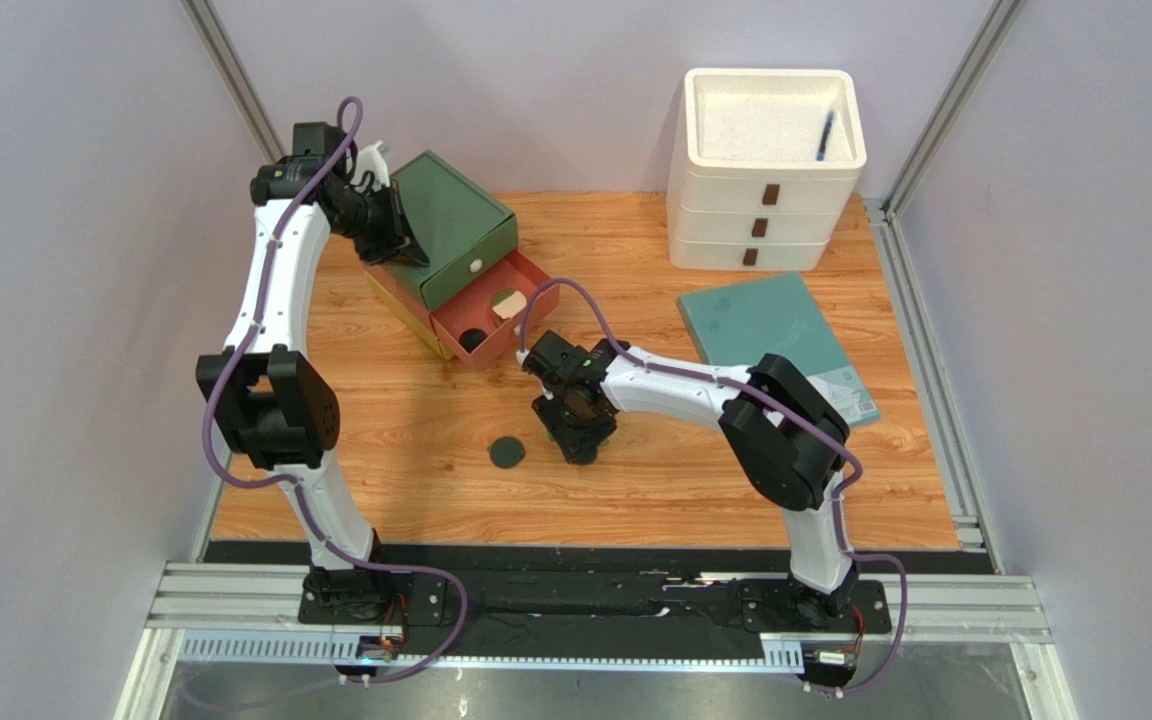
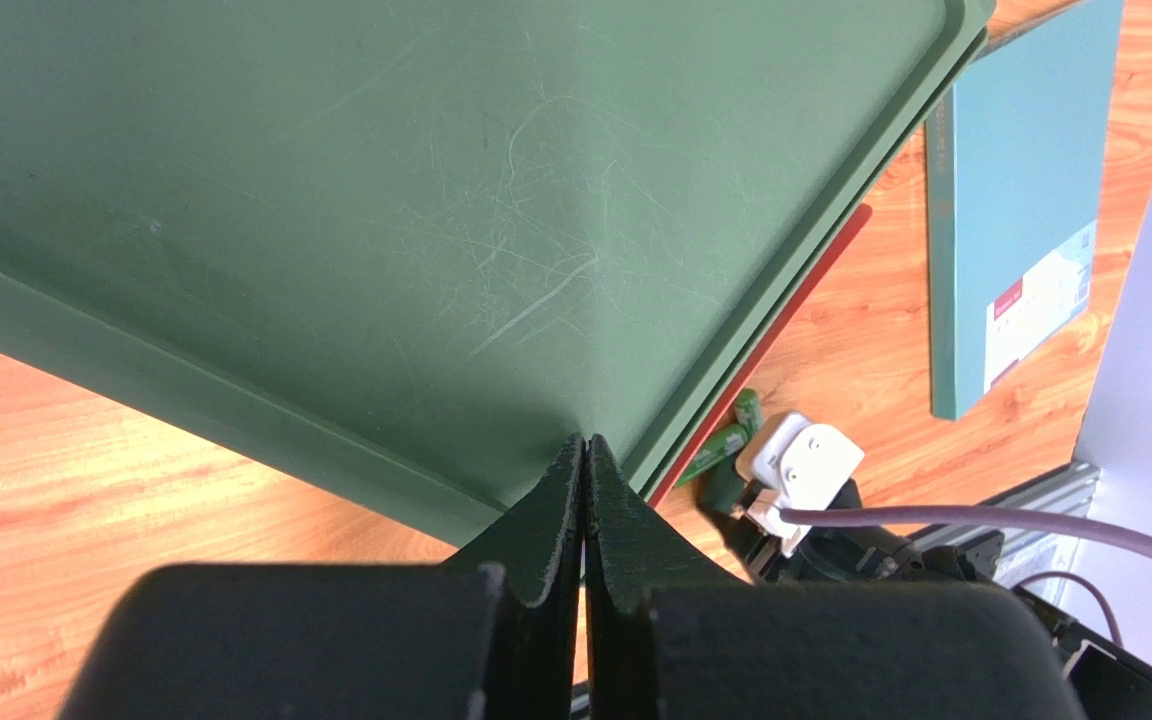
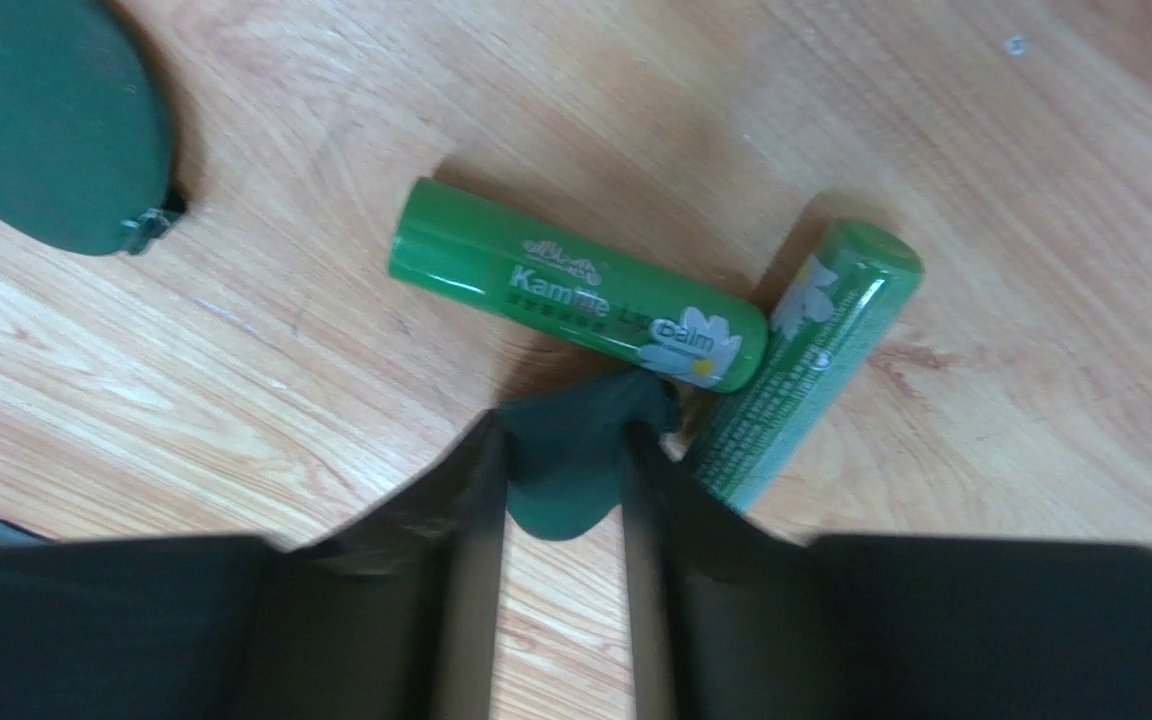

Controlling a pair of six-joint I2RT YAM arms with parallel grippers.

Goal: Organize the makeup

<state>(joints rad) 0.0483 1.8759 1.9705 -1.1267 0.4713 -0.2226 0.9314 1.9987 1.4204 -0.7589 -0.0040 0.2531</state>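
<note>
Right wrist view: right tool [image 3: 567,438] closing on a dark green round compact [image 3: 579,483] over the wooden surface [image 3: 312,375], beside two bright green tubes [image 3: 575,305]. Likely pick-up step; next, carry into the open red drawer [image 1: 515,333]. Left tool [image 2: 585,480] closed.

From above, the box of drawers [image 1: 455,225] stood at the upper left of the table [image 1: 387,450]. Its lower drawer [image 1: 530,285] was pulled out toward mid-frame with two small items [image 1: 507,305] in it. The stacked trays [image 1: 763,180] stood at upper right with a pen [image 1: 826,135] in the top one, and the book [image 1: 778,345] lay below them. A compact [image 1: 507,452] lay at centre, just left of my right gripper [image 1: 581,447]. At my right wrist, one lip-balm tube [image 3: 575,285] lay across mid-frame. The other tube [image 3: 800,368] lay aslant to its right, their ends close together. A flat piece [image 3: 575,450] sat between my fingers.
</note>
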